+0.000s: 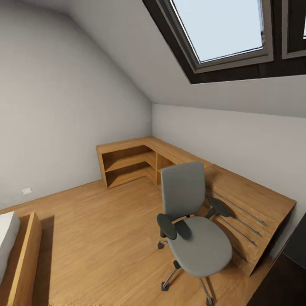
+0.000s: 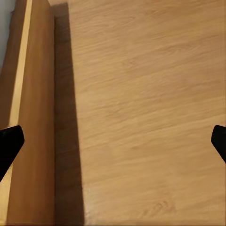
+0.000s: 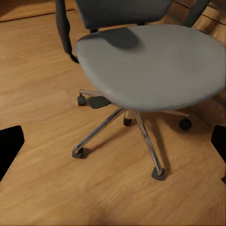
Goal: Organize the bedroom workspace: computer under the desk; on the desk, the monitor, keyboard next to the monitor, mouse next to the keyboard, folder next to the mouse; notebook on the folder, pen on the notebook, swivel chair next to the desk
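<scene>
Standing in the attic bedroom, facing the swivel chair, which sits on the wood floor just beside the low wooden shelving under the skylight. Seat bare: no blue folder visible on it from the head view or the right wrist view. A sliver of glossy black counter at the far right edge; a corner of the bed at lower left.

Right gripper: jaws spread wide, holding nothing, looking down at the chair's seat and chrome base, so nearer of the two arms. Left gripper: jaws equally wide and empty, over bare floor beside the bed's wooden side rail, well apart from the chair.

Probably still locating the folder; chair lies ahead and to the right.
</scene>
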`<state>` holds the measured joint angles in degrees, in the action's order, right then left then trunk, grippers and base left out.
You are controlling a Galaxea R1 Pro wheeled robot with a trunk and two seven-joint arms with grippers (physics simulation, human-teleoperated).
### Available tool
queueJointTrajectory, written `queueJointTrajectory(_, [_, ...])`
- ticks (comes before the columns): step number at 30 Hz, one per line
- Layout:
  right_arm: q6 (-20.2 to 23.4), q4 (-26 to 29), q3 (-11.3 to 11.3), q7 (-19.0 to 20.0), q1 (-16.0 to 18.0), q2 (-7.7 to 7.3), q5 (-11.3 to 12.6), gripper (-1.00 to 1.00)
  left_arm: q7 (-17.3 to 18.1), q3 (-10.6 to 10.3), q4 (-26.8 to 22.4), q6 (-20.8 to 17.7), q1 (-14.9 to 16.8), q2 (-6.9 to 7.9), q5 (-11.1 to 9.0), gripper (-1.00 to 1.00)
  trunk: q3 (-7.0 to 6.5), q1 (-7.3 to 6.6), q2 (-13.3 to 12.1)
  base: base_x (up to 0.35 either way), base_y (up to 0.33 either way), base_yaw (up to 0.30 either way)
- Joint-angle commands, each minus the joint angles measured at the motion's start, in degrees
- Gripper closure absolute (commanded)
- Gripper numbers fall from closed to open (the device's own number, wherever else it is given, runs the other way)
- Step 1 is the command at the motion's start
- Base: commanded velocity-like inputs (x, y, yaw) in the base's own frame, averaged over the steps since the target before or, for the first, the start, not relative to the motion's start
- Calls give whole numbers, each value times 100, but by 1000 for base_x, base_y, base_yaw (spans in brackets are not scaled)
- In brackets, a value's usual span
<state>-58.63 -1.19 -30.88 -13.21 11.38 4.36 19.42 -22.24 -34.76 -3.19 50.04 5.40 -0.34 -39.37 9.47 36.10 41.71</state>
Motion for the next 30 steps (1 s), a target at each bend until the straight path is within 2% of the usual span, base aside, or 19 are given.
queueJointTrajectory(1, [-17, -13, -45, -23, 9, 3, 30, -100, -56, -48, 2, 5, 5, -1, 0, -100, 9, 1, 7, 0, 0, 286])
queueJointTrajectory(12, [1, -13, -24, -32, 5, -3, 43, -100, -53, -48, 2, -3, 5, -1, 0, -100, 9, 1, 7, 0, 0, 286])
queueJointTrajectory(17, [1, -13, -22, -32, 8, -5, 45, -100, -60, -52, 2, -188, 5, -1, 5, -100, 9, 1, 7, 0, 0, 286])
queueJointTrajectory(30, [1, -13, -23, -32, 7, -6, 45, -100, -61, -56, 2, -231, 5, -1, 8, -100, 9, 1, 7, 40, 0, 286])
